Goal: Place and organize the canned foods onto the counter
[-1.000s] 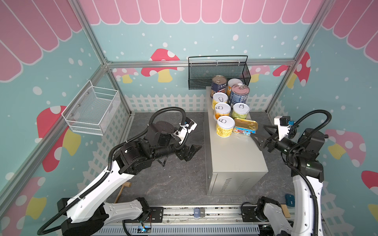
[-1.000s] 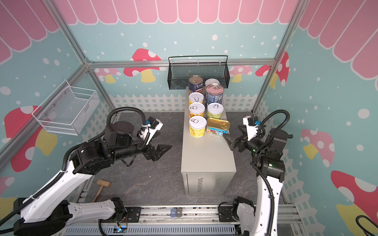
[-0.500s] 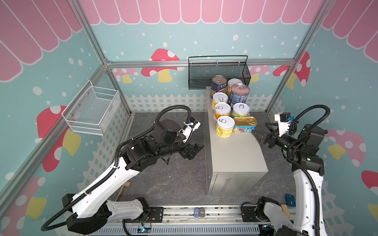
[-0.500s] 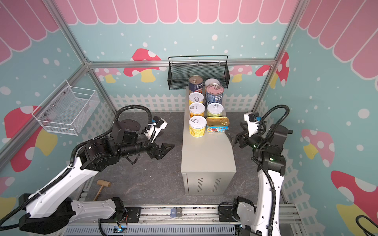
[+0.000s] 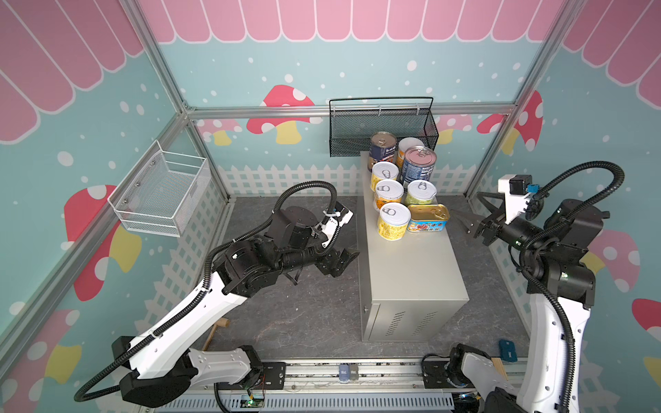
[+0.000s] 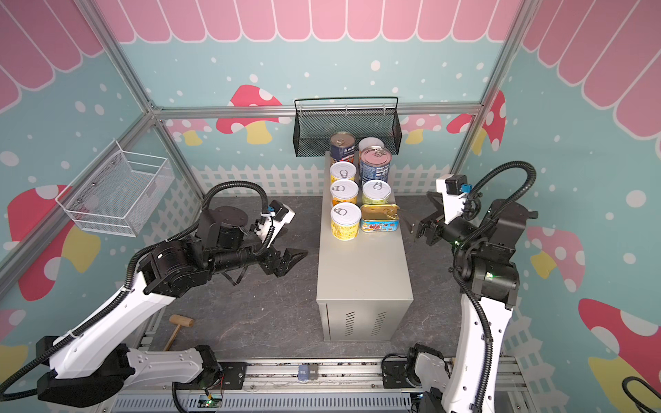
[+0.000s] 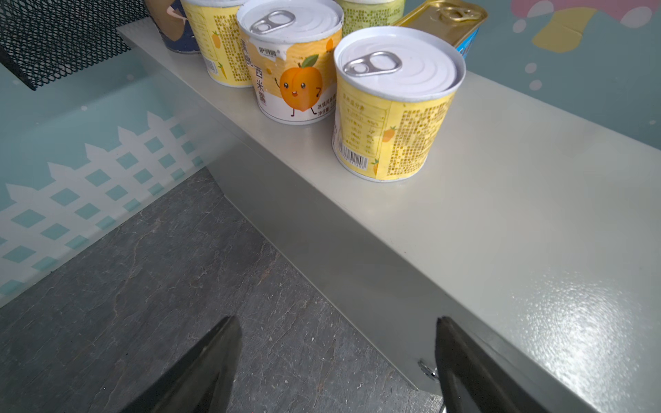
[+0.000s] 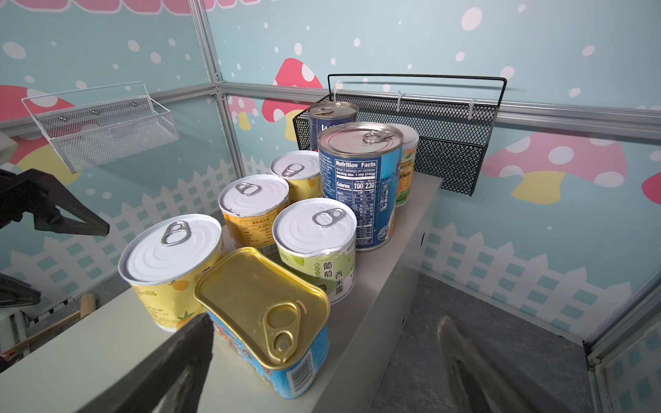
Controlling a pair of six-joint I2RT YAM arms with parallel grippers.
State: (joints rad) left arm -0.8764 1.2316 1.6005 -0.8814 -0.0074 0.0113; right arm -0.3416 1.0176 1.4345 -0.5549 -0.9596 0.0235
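The canned foods stand grouped at the far end of the counter [image 5: 411, 271]. Two tall dark-blue cans [image 5: 418, 166] are at the back. Several yellow cans [image 5: 393, 221] with white pull-tab lids and a flat gold tin [image 5: 427, 218] stand in front of them. My right gripper [image 5: 465, 205] hangs open just off the counter's right edge. The gold tin [image 8: 261, 304] lies ahead of its empty jaws, apart from them. My left gripper [image 5: 343, 261] is open and empty, beside the counter's left side, at about the height of its top. In the left wrist view the nearest yellow can [image 7: 393, 107] is well ahead of it.
A black mesh basket [image 5: 382, 125] hangs on the back wall just behind the cans. A white wire basket [image 5: 161, 193] is fixed to the left wall. A wooden mallet [image 6: 179, 323] lies on the dark floor at the front left. A small blue object [image 5: 508, 348] lies at the front right.
My right gripper has risen beside the gold tin, which now sits squarer against the cans. My left arm has shifted slightly toward the counter.
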